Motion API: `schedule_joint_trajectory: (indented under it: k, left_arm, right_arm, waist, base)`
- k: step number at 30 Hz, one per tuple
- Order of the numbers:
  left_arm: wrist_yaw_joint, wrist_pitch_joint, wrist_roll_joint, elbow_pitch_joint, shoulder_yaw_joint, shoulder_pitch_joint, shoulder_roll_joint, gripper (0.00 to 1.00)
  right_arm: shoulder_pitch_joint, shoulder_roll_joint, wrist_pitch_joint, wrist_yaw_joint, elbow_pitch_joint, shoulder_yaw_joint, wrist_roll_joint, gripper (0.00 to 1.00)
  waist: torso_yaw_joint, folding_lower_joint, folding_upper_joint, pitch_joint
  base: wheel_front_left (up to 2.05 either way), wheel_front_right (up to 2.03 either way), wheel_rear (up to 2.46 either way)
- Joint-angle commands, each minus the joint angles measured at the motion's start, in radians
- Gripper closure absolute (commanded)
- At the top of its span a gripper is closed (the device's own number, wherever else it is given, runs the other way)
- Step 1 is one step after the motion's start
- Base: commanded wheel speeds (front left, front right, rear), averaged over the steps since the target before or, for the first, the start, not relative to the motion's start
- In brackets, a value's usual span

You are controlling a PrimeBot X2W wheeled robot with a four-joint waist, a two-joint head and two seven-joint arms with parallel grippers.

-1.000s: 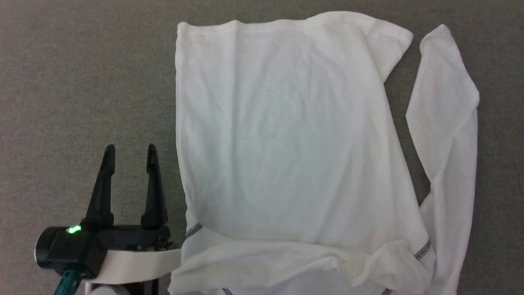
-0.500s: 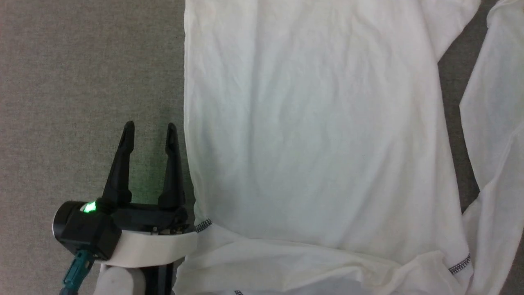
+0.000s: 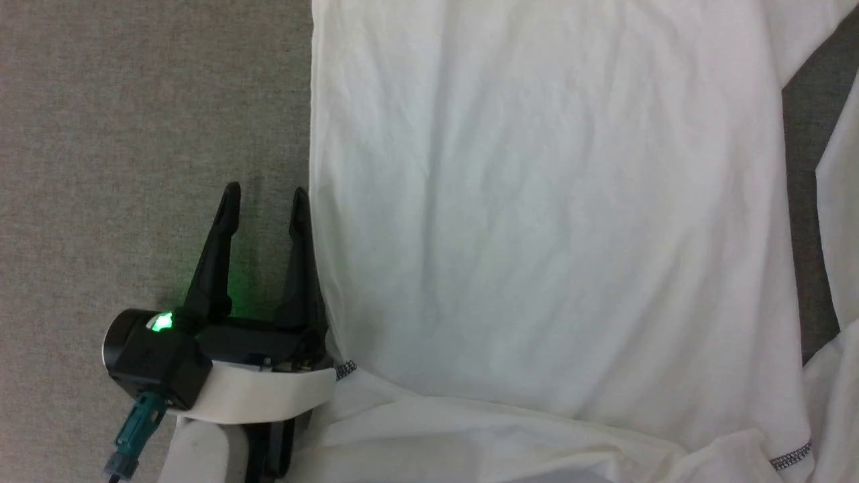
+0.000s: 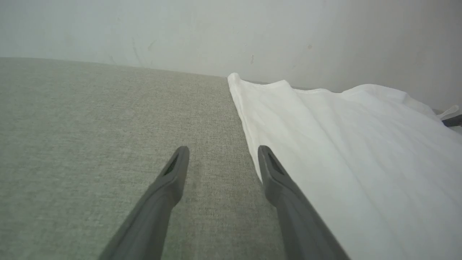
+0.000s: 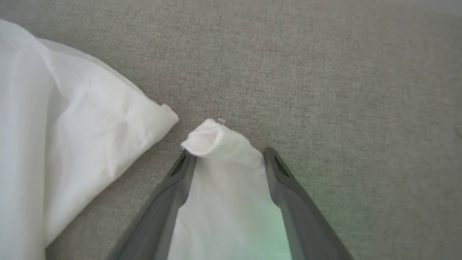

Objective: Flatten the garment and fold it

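**White shirt spread out, both grippers open**

The garment (image 3: 537,201) lies spread on a grey woven surface (image 3: 134,100), its broad body panel smooth but for faint creases. Along the near edge the cloth is bunched into a rumpled band, and short runs of dark zigzag stitching (image 3: 344,369) show at the seams on either side of it. On the robot's right a sleeve (image 3: 839,201) lies apart from the body panel, with a strip of bare surface between them.

The left gripper (image 3: 266,194) sits low over the surface just beside the shirt's left edge, pointing away from the robot. Its jaws are spread apart and grasp nothing – bare grey weave shows between them. The jaw nearer the shirt runs right along the hem line; whether it touches the cloth cannot be told. A green light (image 3: 161,323) glows on the wrist housing. In the left wrist view the shirt's edge runs back towards a pale wall (image 4: 144,29) behind the surface.

The right gripper (image 5: 227,151) is seen from its own wrist camera. Its jaws stand wide, and the end of a white sleeve lies in the gap between them, the rolled cuff (image 5: 207,139) poking just past the tips. The jaws are not clenched on it – they flank the cloth on either side. More of the shirt lies to that view's left, apart from the cuff
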Motion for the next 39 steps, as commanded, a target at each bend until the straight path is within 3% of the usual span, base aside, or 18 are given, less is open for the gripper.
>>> schedule_joint_trajectory:
  k: [1,4,13,23,32,39]
  left_arm:
    - [-0.009,-0.005,0.016,0.008,0.008,-0.018,-0.005,0.0]
    - [-0.017,-0.005,0.019,0.015,0.014,-0.022,-0.007,0.0]
    - [-0.03,-0.005,0.032,0.035,0.037,-0.013,-0.008,0.0]
    - [-0.02,-0.005,0.032,0.052,0.094,0.086,0.002,0.0]
    - [0.003,0.005,0.02,0.032,0.126,0.208,0.013,0.0]
    - [0.02,0.025,0.011,0.007,0.137,0.28,0.016,0.0]
  right_arm:
    - [0.018,0.001,0.004,-0.001,0.01,0.003,0.01,0.0]
    - [0.016,0.006,-0.002,-0.001,0.012,0.002,0.011,1.0]
    - [0.024,0.021,-0.122,-0.001,0.029,-0.011,0.013,1.0]
    - [0.125,-0.002,-0.259,-0.001,0.04,-0.031,0.068,1.0]
    - [0.304,-0.084,-0.353,-0.001,0.095,-0.248,0.05,1.0]
    - [0.443,-0.103,-0.411,-0.001,0.127,-0.38,0.071,1.0]
  waist:
    - [0.0,0.0,0.0,0.005]
    - [-0.006,0.0,0.0,0.003]
    - [-0.032,0.0,0.0,-0.07]
    - [-0.078,0.0,0.0,-0.278]
    - [-0.097,0.0,0.0,-0.447]
    - [-0.11,0.0,0.0,-0.527]
  base:
    - [0.0,0.0,0.0]
    - [0.0,0.0,0.0]
    - [0.0,0.0,0.0]
    - [0.0,0.0,0.0]
    - [0.0,0.0,0.0]
    - [0.0,0.0,0.0]
